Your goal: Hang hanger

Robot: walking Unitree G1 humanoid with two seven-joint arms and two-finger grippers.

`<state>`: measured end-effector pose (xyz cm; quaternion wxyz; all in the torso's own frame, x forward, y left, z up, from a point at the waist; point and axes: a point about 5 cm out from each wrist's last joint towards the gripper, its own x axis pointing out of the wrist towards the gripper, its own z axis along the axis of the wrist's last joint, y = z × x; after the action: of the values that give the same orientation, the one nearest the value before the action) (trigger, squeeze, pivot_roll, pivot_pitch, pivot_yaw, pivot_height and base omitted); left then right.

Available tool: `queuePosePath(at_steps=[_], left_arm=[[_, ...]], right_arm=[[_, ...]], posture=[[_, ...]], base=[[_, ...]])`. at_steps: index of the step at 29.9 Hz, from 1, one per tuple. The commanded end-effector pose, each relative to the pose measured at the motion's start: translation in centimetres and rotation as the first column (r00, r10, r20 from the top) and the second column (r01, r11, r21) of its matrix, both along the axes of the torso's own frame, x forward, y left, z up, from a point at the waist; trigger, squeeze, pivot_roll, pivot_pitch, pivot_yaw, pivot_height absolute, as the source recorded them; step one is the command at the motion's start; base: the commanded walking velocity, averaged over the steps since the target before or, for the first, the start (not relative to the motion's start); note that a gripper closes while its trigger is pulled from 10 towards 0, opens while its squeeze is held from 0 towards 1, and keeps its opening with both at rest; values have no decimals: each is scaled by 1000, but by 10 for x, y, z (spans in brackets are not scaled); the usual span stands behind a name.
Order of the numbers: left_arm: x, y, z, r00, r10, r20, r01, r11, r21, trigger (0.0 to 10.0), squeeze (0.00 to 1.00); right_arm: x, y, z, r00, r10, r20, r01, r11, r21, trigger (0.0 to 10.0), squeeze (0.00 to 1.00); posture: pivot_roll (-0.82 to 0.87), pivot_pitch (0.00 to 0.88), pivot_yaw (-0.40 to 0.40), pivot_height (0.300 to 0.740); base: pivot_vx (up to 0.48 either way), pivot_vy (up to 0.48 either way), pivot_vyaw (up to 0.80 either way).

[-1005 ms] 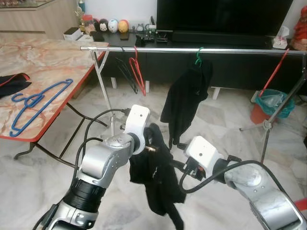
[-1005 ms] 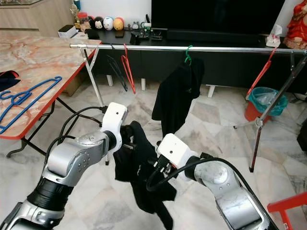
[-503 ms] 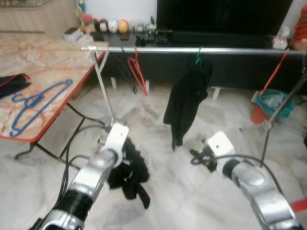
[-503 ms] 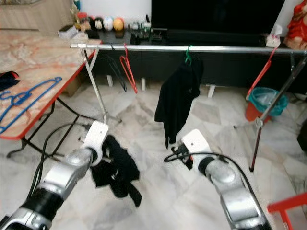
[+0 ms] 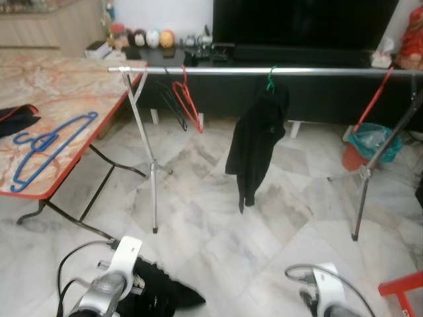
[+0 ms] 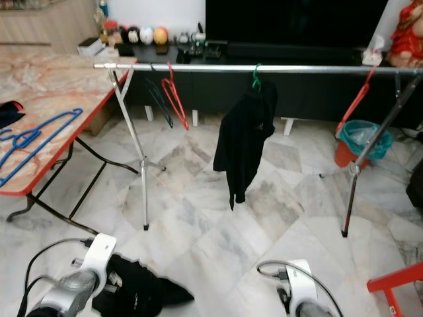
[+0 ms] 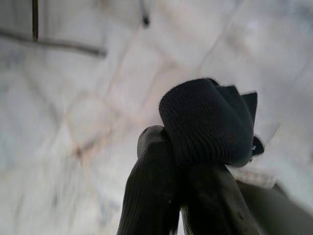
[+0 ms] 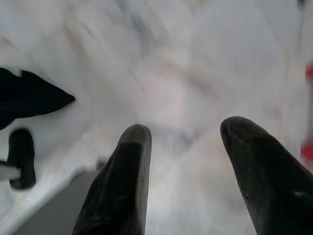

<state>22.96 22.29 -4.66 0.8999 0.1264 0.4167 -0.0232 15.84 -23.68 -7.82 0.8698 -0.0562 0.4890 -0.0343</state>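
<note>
While the left gripper (image 7: pixel 195 161) is clamping a black garment (image 5: pixel 158 297) low over the marble floor (image 5: pixel 218 224), the right gripper (image 8: pixel 188 161) is hanging with fingers apart.

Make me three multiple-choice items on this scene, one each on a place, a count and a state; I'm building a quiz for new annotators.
1. Where does the blue hanger lie?
A. on the marble table
B. on the floor
C. on the rail

2. How many garments hang on the rail?
A. one
B. two
C. three

3. What state is the right end effector in?
A. open with nothing between its fingers
B. shut on a hanger
C. shut on a cloth

Key: 1 A, the blue hanger rests on the marble table at the robot's left. 2 A, a single black garment hangs from a green hook on the rail; a red hanger and a black one beside it are bare. 3 A, the right end effector has its fingers apart over bare floor, while the left end effector is shut on a black cloth.
</note>
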Motion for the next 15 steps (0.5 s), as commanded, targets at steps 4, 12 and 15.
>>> queuePosePath(at_steps=[4,12,15], left_arm=[[-27,22,-14,996,77,-52,-75,996,50,10000,0],[-52,52,-18,952,301,-60,-297,952,69,10000,0],[-58,62,-17,927,371,-51,-366,927,78,10000,0]], right_arm=[[-28,2,-16,994,-97,-48,97,995,9,10000,0],[-37,3,-20,988,-144,-57,144,990,-1,10000,0],[-37,4,-21,986,-155,-55,155,988,3,10000,0]], posture=[[-6,12,28,740],[-11,0,34,740],[-6,0,33,740]], base=[[0,0,0],[0,0,0],[0,0,0]])
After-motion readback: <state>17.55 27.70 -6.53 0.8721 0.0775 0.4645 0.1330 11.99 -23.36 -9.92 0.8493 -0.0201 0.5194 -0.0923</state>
